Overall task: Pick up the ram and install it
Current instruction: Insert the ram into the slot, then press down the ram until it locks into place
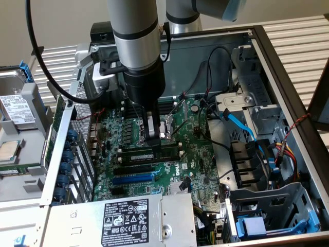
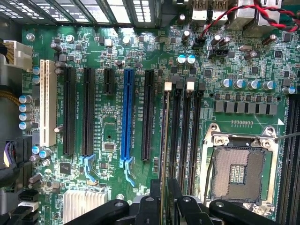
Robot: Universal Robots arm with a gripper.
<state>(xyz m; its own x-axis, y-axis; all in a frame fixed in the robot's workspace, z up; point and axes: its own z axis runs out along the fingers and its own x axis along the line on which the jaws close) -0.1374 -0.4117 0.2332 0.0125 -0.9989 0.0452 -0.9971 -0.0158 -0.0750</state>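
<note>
End effector (image 1: pixel 153 140): black, two-fingered, pointing straight down into the open PC case; fingers pressed onto the ram, one each side of its top edge. In wrist view the finger pair (image 2: pixel 161 206) straddles the stick edge-on.
Ram (image 1: pixel 151 155): long thin dark-green stick w/ dark chips along its face, standing on edge, lengthwise along the memory slots; low in the slot area just beside the CPU socket. Wrist view shows it as a thin line (image 2: pixel 165 136) in the outermost of the black memory slots (image 2: pixel 185 136), on the expansion-slot side. Seated fully or not: cannot tell.
CPU socket (image 2: pixel 240 171): bare, metal frame around it, next to the memory slots on the far side from the ram.
Blue expansion slot (image 2: pixel 127 115): parallel to the ram, w/ black slots either side and a white slot (image 2: pixel 48 103) further out.
Motherboard (image 1: pixel 198 149): green, lying flat on the case floor; carries all slots, socket, capacitors.
Case (image 1: pixel 280 77): open-topped grey metal tower; contains motherboard, power supply w/ label (image 1: pixel 126 218) at near edge, drive cage w/ blue tabs (image 1: pixel 267 213) at the exterior view's right, blue cable (image 1: pixel 239 123).
Outside case: hard drive (image 1: pixel 15 108) at the exterior view's left.
</note>
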